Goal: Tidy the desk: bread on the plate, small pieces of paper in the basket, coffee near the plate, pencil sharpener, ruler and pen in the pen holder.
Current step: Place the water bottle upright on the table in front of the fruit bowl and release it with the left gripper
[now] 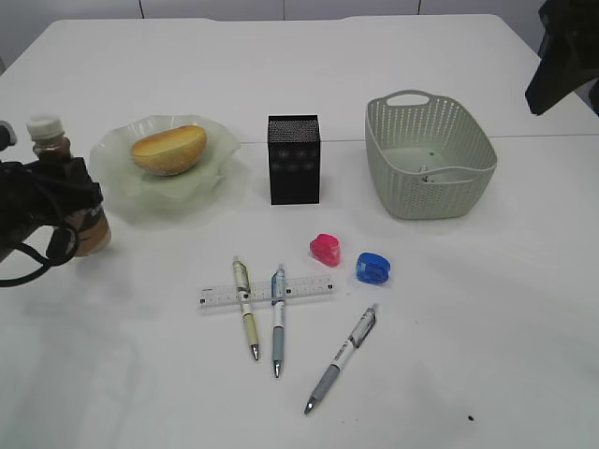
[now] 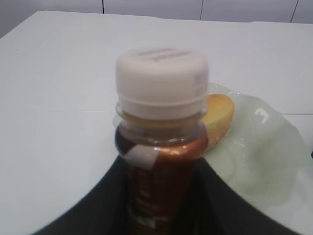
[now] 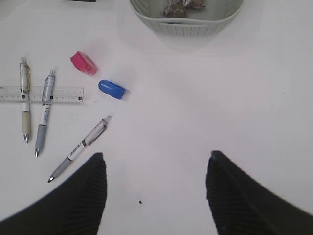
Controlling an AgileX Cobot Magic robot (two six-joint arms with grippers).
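Brown coffee fills a clear plastic bottle [image 1: 67,192] with a cream screw cap, held in the air at the left edge of the exterior view just beside the plate [image 1: 211,182]. The left gripper [image 2: 161,196] is clamped on its body; the left wrist view shows the dark fingers [image 2: 98,205] flanking the bottle's [image 2: 161,166] label, with the cap blurred close to the lens.

The plate is pale green translucent glass with a wavy, ruffled rim, and a golden, smooth-crusted bread roll [image 1: 168,150] lies in it. Right of it stands a black square pen holder [image 1: 294,159] of fine mesh. Further right sits a grey-green perforated plastic basket [image 1: 463,182] with handle slots.

In the lower middle, a clear ruler [image 1: 267,293] lies flat, with two pens [image 1: 247,309] [image 1: 277,320] crossing over it. A third, grey-gripped pen [image 1: 342,358] lies at a slant to the right. A pink pencil sharpener [image 1: 326,249] and a blue one [image 1: 372,268] sit near each other above it.

The right wrist view alone shows crumpled paper [image 3: 177,7] inside the basket [image 3: 195,24], at the top of the frame. The right gripper [image 3: 155,196] hangs above bare white table [image 3: 234,98], its ribbed black fingers [image 3: 83,196] spread wide apart, holding nothing.
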